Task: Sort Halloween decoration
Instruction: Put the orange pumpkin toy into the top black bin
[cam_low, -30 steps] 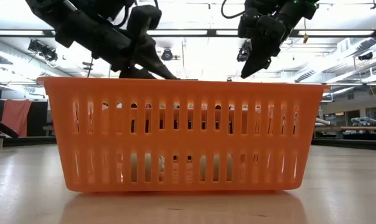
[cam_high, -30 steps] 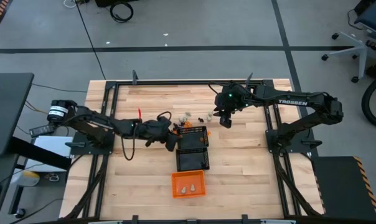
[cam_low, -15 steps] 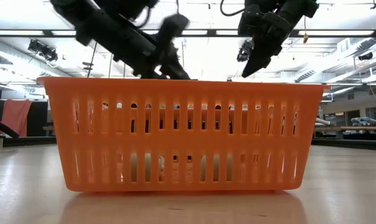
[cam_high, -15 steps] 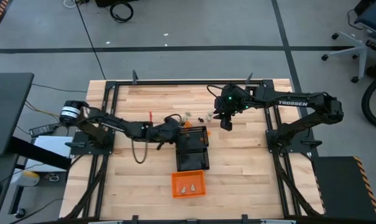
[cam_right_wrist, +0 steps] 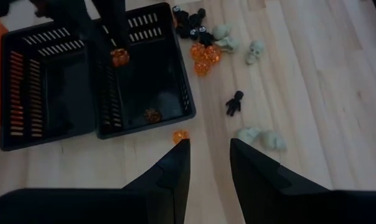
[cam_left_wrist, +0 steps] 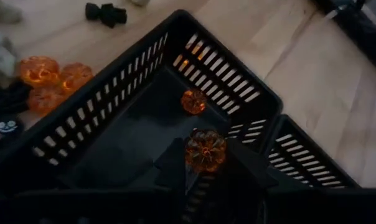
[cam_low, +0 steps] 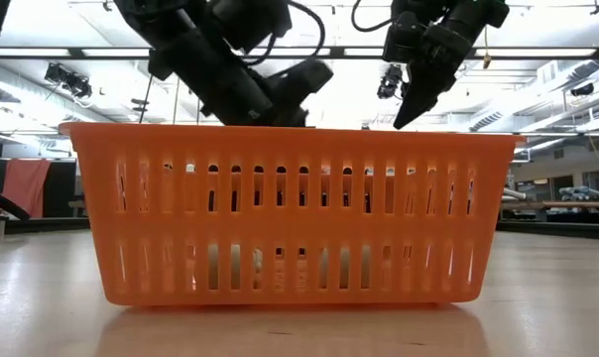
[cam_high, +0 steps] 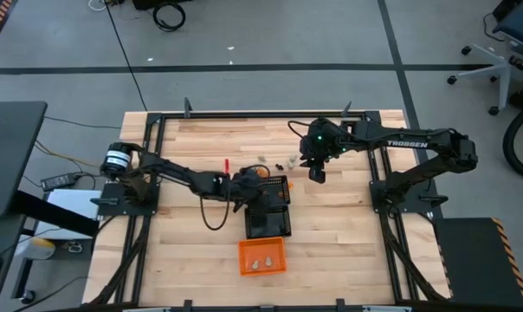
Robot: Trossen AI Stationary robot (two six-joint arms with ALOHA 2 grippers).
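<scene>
My left gripper is shut on a translucent orange pumpkin trinket, held over the far black mesh basket just inside its rim. Another orange pumpkin lies on that basket's floor. The rest of the Halloween decoration lies on the table beyond the basket: orange pumpkins, black pieces, cream-white skulls, a black figure and one stray pumpkin. My right gripper hovers open above the table to the right of this pile, with nothing between its fingers. My left gripper pinches the orange pumpkin's two sides between its two fingertips. The fingers slant down from the table's left side. The pumpkin is lifted clear, above the inside of the far black basket.
A second black mesh basket stands just nearer than the first. An orange slotted basket near the front edge holds two cream pieces and fills the low view. Bare wood lies to the right of the baskets.
My left gripper has travelled toward the table's right edge and sunk a little, carrying the orange pumpkin from beside the far black basket to above it. My right gripper has stayed where it was.
</scene>
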